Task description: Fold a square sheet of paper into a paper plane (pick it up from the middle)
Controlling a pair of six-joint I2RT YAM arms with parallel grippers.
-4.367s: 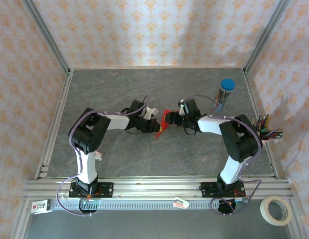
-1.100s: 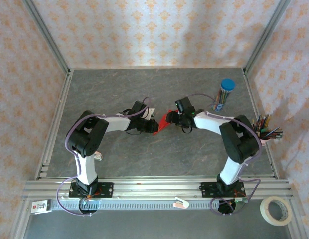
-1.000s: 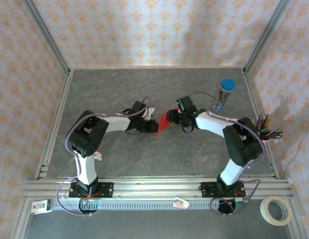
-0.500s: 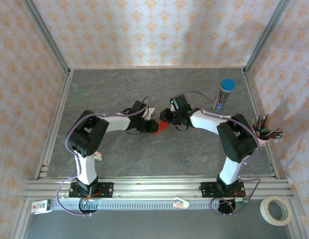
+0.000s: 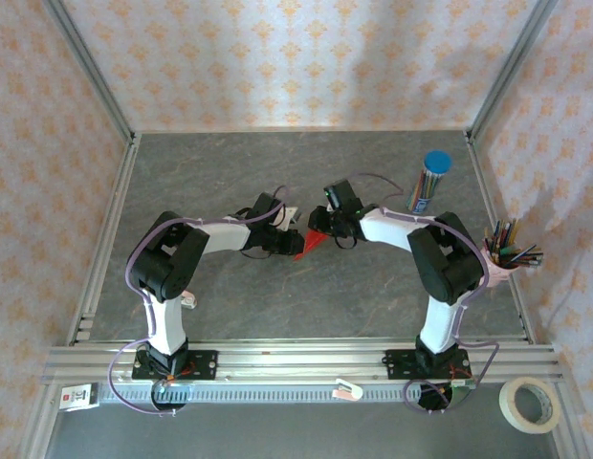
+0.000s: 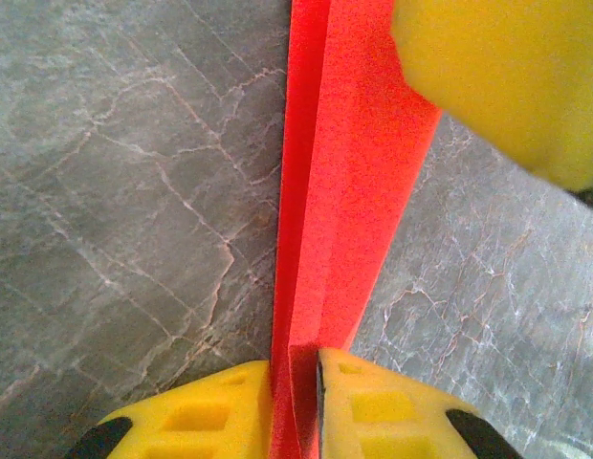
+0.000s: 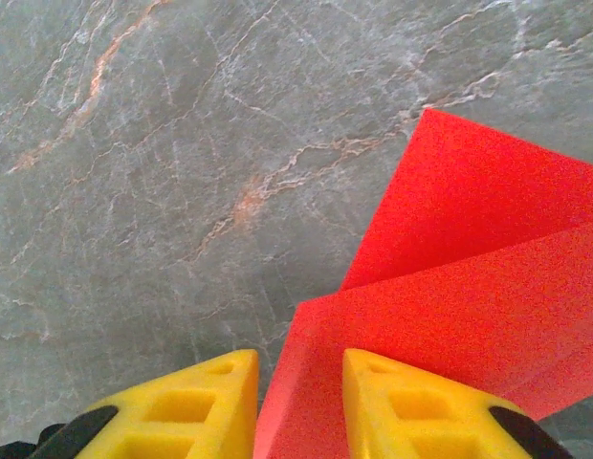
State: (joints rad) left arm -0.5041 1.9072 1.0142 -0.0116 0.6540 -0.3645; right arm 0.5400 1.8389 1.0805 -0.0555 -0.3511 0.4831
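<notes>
The red paper [image 6: 344, 191], bright and plain, is folded into a narrow creased strip that stands edge-on at the middle of the desk [image 5: 277, 172]. The left claw [image 6: 295, 368] is part open around one end. The right claw [image 7: 298, 368] is part open around the other end, where the layers fan apart.

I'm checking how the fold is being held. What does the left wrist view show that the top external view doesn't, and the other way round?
Left wrist view: the left gripper up close, its yellow fingers part open around the edge of the folded red paper, whose layers and crease run straight up the picture. Top external view: both arms meeting mid-table, the right gripper at the paper's other end, the blue-capped pencil tube, a pencil cup and a tape roll. Both: the red paper and the grey table.
</notes>
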